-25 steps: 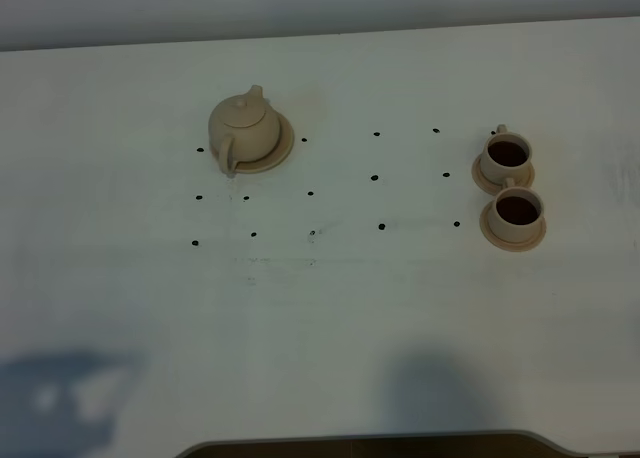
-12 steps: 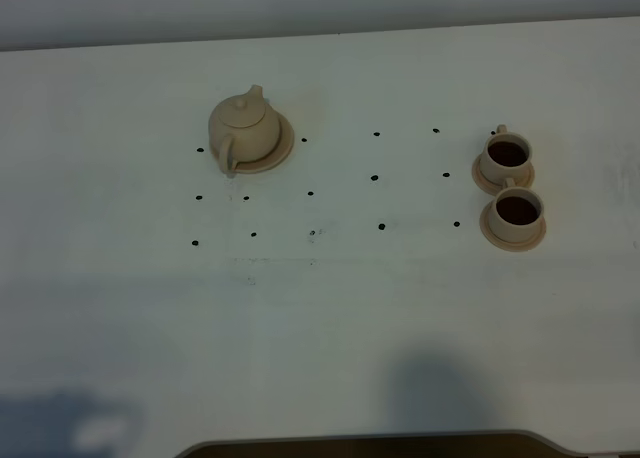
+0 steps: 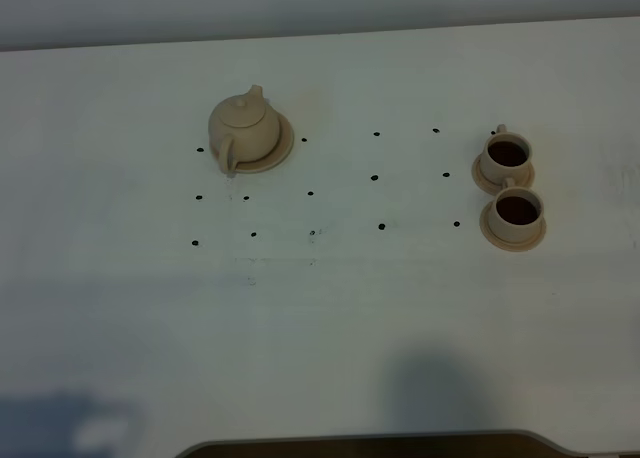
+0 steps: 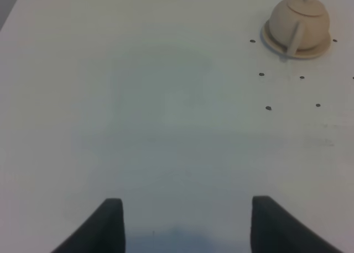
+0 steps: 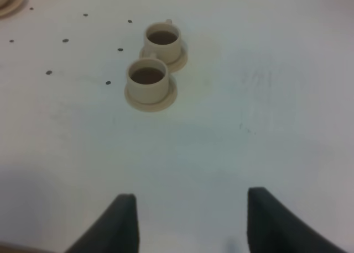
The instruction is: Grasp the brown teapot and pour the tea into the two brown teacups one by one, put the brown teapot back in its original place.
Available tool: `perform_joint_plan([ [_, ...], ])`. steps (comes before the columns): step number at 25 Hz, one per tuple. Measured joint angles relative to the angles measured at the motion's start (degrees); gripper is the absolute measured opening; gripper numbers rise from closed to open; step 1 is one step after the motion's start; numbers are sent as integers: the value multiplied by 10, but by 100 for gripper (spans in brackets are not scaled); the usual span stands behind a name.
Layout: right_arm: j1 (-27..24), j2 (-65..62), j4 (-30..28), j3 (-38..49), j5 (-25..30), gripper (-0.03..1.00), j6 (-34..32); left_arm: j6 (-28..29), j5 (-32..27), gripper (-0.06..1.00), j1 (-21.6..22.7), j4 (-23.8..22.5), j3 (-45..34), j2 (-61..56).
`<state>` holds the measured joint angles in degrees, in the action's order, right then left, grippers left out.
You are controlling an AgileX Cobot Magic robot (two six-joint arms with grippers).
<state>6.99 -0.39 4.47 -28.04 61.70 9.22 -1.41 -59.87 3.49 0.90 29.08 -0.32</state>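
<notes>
With the left arm's shadow still on the table's 7 o'clock corner, the teapot [image 3: 243, 128] sits on its saucer [image 3: 283, 144] at 11 o'clock, both cups [image 3: 507, 155] [image 3: 517, 212] at 3 hold tea [image 3: 509, 152], and both grippers [image 4: 185, 225] [image 5: 191, 220] gape empty, so the task looks done.

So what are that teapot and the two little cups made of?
The teapot looks like unglazed clay: matte beige-tan, with no shiny highlights. The two cups and their saucers share that dull tan finish, so probably the same clay. Matte plastic can't be ruled out. The table looks like smooth white laminate, though that's uncertain.
</notes>
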Motion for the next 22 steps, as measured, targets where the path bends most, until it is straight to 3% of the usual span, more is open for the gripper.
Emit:
perform_joint_plan([
  [22, 0, 0, 0, 0, 0, 44, 0, 0, 0, 52, 0, 0, 0, 0],
])
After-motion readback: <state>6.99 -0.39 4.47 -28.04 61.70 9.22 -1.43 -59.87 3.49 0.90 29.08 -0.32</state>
